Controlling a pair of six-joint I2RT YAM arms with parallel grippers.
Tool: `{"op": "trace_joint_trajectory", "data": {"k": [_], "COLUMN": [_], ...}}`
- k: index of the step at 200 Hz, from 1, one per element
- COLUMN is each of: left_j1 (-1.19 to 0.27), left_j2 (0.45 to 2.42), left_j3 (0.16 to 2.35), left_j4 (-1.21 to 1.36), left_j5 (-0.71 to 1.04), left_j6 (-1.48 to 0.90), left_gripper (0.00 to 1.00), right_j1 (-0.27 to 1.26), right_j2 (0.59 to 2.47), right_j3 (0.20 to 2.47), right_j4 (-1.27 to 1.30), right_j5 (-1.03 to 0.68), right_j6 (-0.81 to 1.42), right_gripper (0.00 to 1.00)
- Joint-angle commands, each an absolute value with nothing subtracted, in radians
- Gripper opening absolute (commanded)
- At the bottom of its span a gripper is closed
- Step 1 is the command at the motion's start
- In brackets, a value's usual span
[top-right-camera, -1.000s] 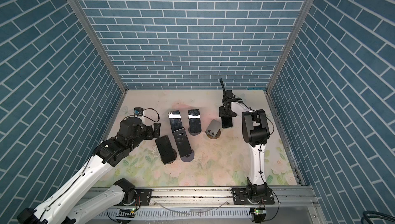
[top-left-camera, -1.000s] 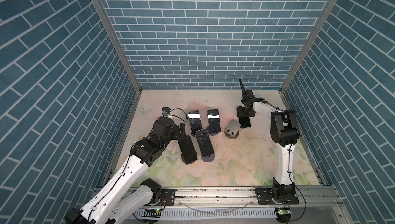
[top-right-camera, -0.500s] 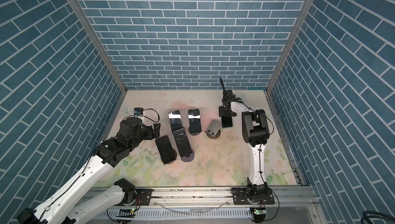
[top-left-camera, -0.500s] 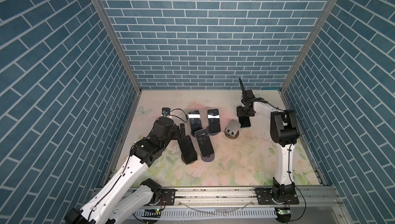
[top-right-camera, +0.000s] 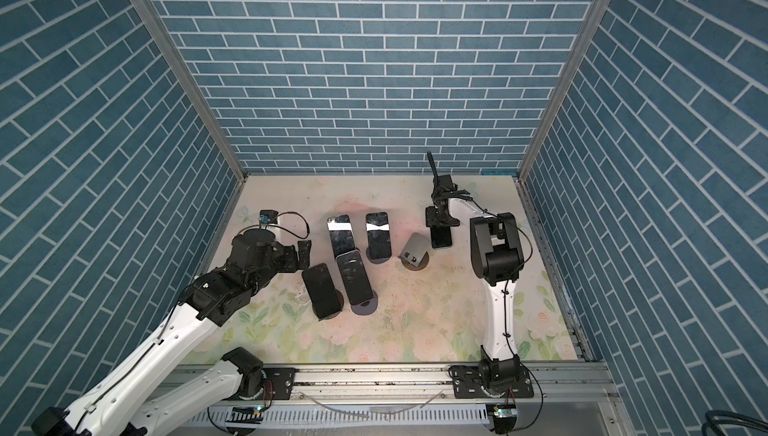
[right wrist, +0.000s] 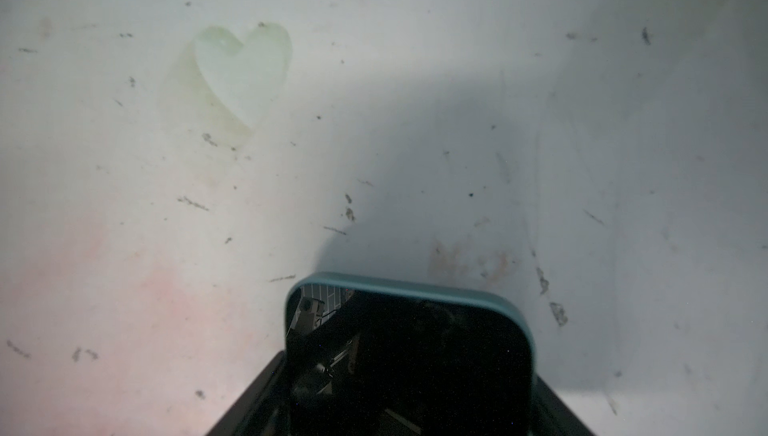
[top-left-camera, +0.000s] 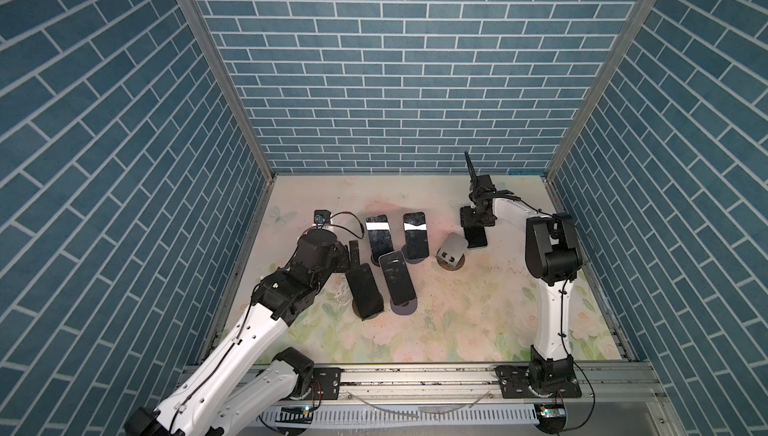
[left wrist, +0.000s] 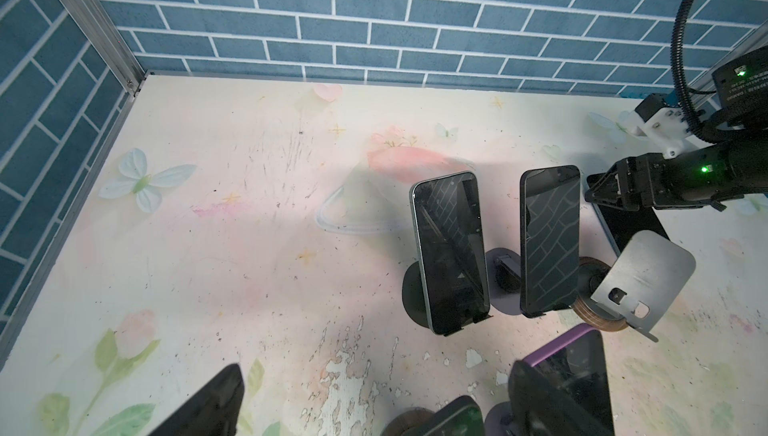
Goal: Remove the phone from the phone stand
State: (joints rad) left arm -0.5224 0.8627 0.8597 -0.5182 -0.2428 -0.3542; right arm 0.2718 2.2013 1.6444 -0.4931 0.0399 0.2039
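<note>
The teal-cased phone (right wrist: 409, 355) is off the empty grey stand (top-left-camera: 451, 252) and sits low just behind it. The right gripper (top-left-camera: 477, 220) clamps it by its sides, apparently to lay it flat on the table (top-left-camera: 457, 321). Whether it already touches the table cannot be told. The table ahead of it is bare. The nearest propped phone (top-left-camera: 415, 236) stands clear to the left. The left gripper (top-right-camera: 302, 256) hangs spread and empty beside a black phone (top-right-camera: 322, 290).

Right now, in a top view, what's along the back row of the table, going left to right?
Left standing phone → right standing phone → empty grey stand → teal-cased phone, gripped by the right end effector.
</note>
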Motion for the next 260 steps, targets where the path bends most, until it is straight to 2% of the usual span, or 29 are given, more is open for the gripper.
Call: {"op": "trace_joint_trajectory", "data": {"k": [1,159,192,229,260], "left_j1": [-0.526,-0.538,-0.622,-0.802,-0.859], "left_j2": [0.85,0.877,0.922,0.99,1.07], "left_j3": [0.867,0.898,0.948,1.007,1.066], "left_j4": [-0.537,-0.522,-0.518,-0.455,-0.447], "left_j5": [-0.258,-0.294,-0.361,-0.481,-0.421], "left_j6": [-0.345,-0.356,-0.307,-0.168,-0.124], "left_gripper": [1.0,1.0,1.0,1.0,1.0], "right_j1": [0.268,0.268,0.267,0.267,0.267], "right_j2": [2.258,2.232,2.201,2.101,2.017], "right_j3": [1.623,1.629,1.626,1.616,1.604], "right_j4": [-0.531,-0.547,-0.547,-0.545,-0.574], "right_j5": [0.036,0.02,0.014,0.011,0.013], "right_j6": [0.206,0.231,0.255,0.287,0.324], "right_gripper": [0.73,0.79,0.8,0.81,0.8]}}
